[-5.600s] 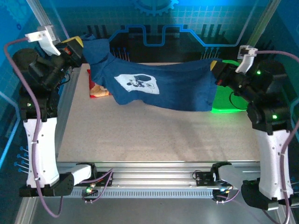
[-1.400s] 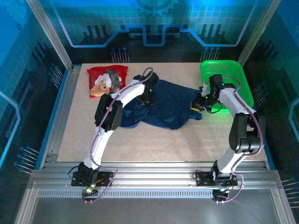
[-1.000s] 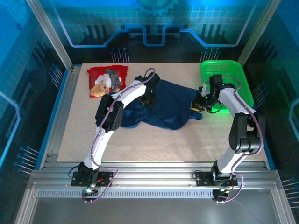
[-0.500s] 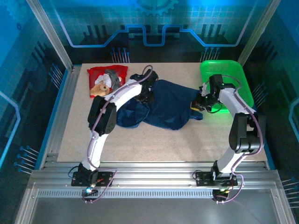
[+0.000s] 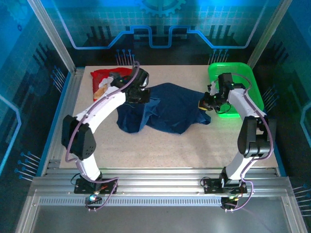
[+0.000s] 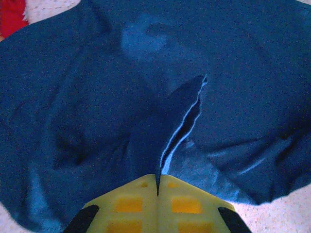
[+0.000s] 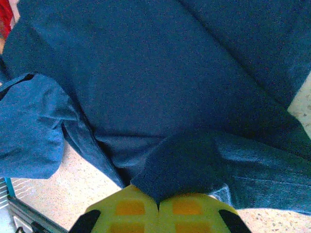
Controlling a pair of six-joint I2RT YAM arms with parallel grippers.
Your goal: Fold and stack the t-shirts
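Left claw [image 6: 157, 190] pinches a fold of the navy t-shirt [image 5: 170, 109] | right claw [image 7: 158, 200] pinches its edge by the green basket [image 5: 249, 77] | both arms have come down, with it crumpled on the table [image 5: 160, 145] near the red t-shirt [image 5: 99, 76] | folding not started.

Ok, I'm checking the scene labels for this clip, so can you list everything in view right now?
navy t-shirt: one, dark blue, crumpled at the middle of the table
red t-shirt: one, red, far left corner, partly behind the left arm
basket: one, green, far right corner
table: one, speckled beige, under everything
left end effector: one, yellow fingers, shut on a fold of the navy t-shirt
right end effector: one, yellow fingers, shut on the navy t-shirt's right edge
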